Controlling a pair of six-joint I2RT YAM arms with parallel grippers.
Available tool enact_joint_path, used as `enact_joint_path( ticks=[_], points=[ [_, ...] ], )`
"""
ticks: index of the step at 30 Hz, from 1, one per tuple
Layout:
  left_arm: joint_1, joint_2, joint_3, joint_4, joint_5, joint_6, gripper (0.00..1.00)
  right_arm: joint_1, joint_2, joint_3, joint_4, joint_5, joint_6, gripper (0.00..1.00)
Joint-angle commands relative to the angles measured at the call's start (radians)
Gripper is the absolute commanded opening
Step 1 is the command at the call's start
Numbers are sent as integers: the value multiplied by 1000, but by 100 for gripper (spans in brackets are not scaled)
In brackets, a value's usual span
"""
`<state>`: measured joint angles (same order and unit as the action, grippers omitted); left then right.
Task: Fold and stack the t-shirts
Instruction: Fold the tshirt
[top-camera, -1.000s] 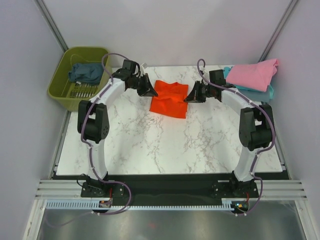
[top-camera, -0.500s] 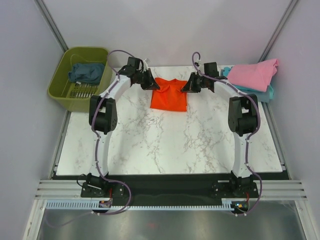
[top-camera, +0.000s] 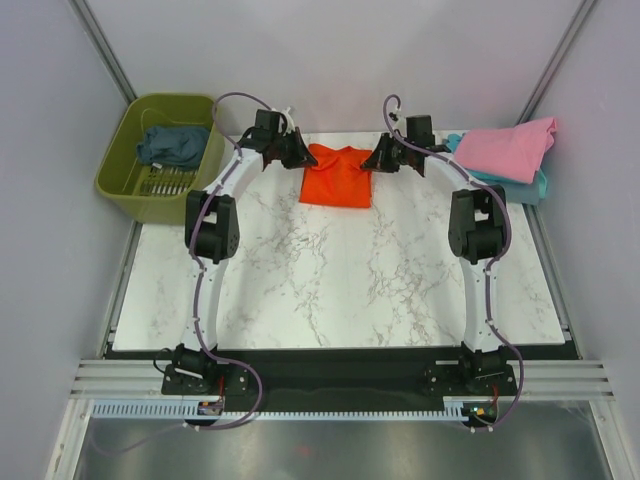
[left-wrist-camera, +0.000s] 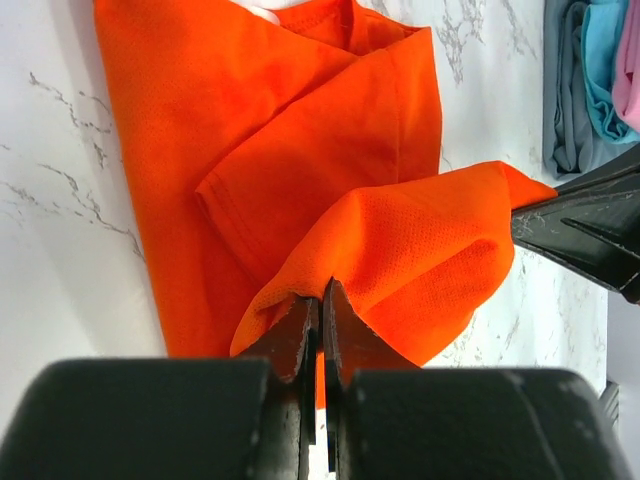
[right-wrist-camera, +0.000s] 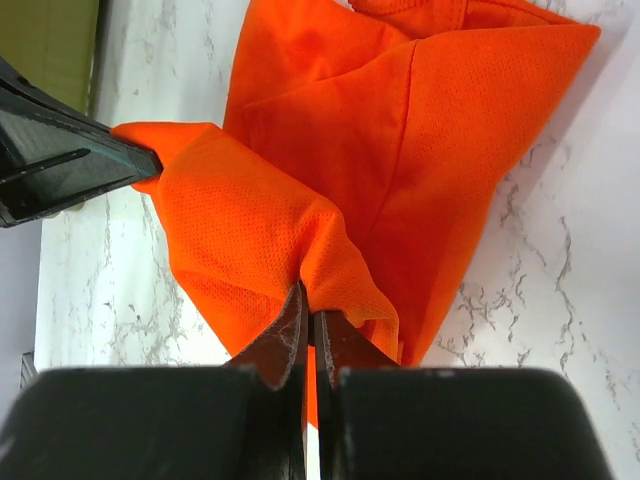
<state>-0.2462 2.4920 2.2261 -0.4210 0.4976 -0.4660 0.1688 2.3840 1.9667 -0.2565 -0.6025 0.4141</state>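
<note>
Orange-red t-shirt (top-camera: 337, 180) lies at the middle of the worktop's (top-camera: 330, 290) far edge in the overhead view. Left claw (top-camera: 298, 157) and right claw (top-camera: 371, 161) meet it from either side, near its far corners. A pink t-shirt (top-camera: 505, 148) rests on a light teal t-shirt (top-camera: 541, 186) at the far right corner. A dark slate-blue t-shirt (top-camera: 172, 145) lies in an olive-green basket (top-camera: 118, 190) just off the far left corner.

Left wrist camera: the left claw is clamped on a raised edge of the orange-red t-shirt, its tips pressed together with only cloth between them. That lifted edge runs across to the right claw, which pinches its other end. Below it the rest of the shirt lies flat, one sleeve turned in, neckline toward the far edge.

Right wrist camera: the same from the other side. The right claw is closed on the cloth, and the lifted edge sags slightly between the two claws.

The step appears to be folding the shirt in half by carrying the held edge over to the neckline. To do it well, both claws should travel level and at one pace, drawn slightly apart so the sag goes out of the edge. The edge should come down square with the layer beneath and rest on it before either claw lets go, or the fold may land skewed and creased
</note>
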Motion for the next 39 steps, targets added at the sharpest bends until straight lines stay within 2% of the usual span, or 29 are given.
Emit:
enact_joint_path(
  ticks=[1,6,10,18,25,34,39],
  points=[
    [-1,-88,-20,39,-4,24,2,-6,-40,25,37,-3,0,0],
    [-7,-235,-216,8,68,-26,2,-5,-147,-132,37,-69,48,0],
    [-8,-367,-391,-18,114,-60,2,0,-297,-305,26,-115,80,0],
    [-24,-582,-617,-68,139,-97,2,1,-515,-531,2,-154,103,0],
    [-45,-766,-900,-78,157,-132,2,11,-698,-751,-16,-155,104,0],
    [-97,-964,-1094,-85,125,-140,2,37,-928,-997,-64,-158,120,0],
    [-107,-1048,-1143,-102,96,-126,2,63,-1029,-1040,-89,-149,118,0]
  ],
)
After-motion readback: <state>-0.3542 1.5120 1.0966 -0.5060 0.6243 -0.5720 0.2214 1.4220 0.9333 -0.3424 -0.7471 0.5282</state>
